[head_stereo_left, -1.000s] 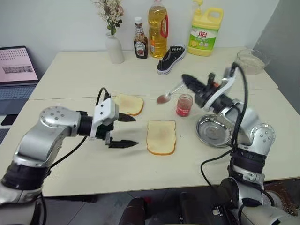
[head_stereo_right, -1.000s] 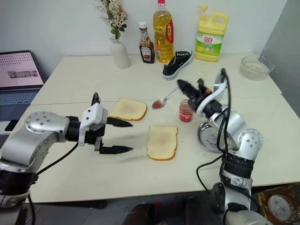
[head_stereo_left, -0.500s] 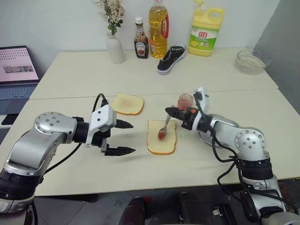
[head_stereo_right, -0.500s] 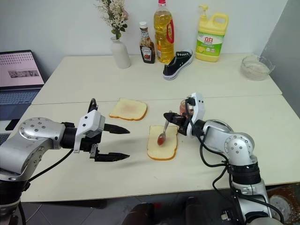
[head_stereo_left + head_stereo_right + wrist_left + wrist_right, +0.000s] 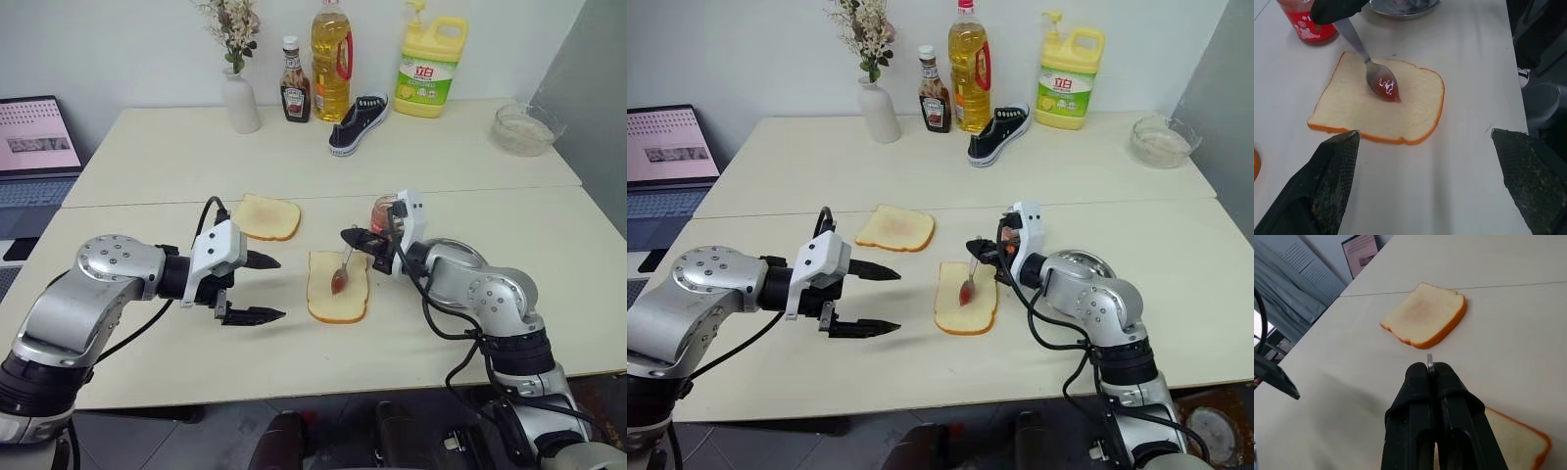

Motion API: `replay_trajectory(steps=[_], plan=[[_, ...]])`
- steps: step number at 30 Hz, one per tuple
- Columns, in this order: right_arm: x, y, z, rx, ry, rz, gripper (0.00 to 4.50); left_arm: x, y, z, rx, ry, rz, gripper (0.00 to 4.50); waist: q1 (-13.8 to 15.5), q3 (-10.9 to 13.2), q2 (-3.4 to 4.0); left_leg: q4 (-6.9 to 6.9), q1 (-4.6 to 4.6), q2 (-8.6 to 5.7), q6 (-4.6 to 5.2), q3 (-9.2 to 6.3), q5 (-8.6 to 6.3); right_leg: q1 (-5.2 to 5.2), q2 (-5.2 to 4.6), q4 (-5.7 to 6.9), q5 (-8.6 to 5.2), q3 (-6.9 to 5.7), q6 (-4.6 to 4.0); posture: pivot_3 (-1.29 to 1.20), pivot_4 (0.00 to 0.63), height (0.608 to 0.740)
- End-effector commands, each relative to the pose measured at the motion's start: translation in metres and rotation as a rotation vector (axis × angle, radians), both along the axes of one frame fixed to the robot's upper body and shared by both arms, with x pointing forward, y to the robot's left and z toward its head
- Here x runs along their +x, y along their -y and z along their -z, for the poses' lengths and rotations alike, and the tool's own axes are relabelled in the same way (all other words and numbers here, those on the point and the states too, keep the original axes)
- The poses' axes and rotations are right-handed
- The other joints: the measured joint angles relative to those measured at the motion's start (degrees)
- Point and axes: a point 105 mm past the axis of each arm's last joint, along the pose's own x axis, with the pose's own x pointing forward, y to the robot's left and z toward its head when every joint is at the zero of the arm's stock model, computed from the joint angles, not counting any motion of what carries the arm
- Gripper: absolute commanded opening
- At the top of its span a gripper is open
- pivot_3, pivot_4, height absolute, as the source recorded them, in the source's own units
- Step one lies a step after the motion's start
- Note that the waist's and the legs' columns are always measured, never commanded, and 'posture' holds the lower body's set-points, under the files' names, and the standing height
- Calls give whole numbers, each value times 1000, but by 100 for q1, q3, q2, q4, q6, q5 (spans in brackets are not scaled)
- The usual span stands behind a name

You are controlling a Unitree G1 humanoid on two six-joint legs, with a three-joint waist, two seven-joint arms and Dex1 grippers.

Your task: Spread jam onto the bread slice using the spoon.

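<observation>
Bread slices [image 5: 337, 286]: two; one spoon [image 5: 342, 271].

A plain white wall [image 5: 137, 49] rises behind two pale cream rectangular tables [image 5: 176, 147] pushed together, evenly lit.

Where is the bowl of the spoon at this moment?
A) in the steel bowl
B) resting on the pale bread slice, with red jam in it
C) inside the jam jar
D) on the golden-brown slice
B: in the left wrist view the spoon lies with its jam-filled bowl on the bread slice, its handle clamped in the right gripper.
</observation>
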Motion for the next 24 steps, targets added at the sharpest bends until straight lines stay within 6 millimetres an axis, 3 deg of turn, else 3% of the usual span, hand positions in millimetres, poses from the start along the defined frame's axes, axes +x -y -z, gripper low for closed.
replay_trajectory(steps=[1,13,18,24], plan=[[4,2,-13,-2,78,5,34,0,4,-8,0,47,23,4500,0,0,0,0,0,0,0,0,0,0,0,0,0,0,0,0,150,740],[13,19,-34,-3,139,55,34,2,8,-8,-5,55,42,4500,5,0,0,1,0,-1,0,0,0,0,-2,1,4,1,-6,0,150,740],[7,20,-45,140,69,43,34,3,9,-8,-6,58,48,4500,9,0,0,0,1,-1,0,-1,0,0,-2,6,7,0,-12,0,150,740],[-1,14,-37,290,-70,28,34,3,10,-7,-7,59,55,4500,4,0,0,0,1,1,0,-3,0,0,-2,10,12,0,-20,0,150,740]])
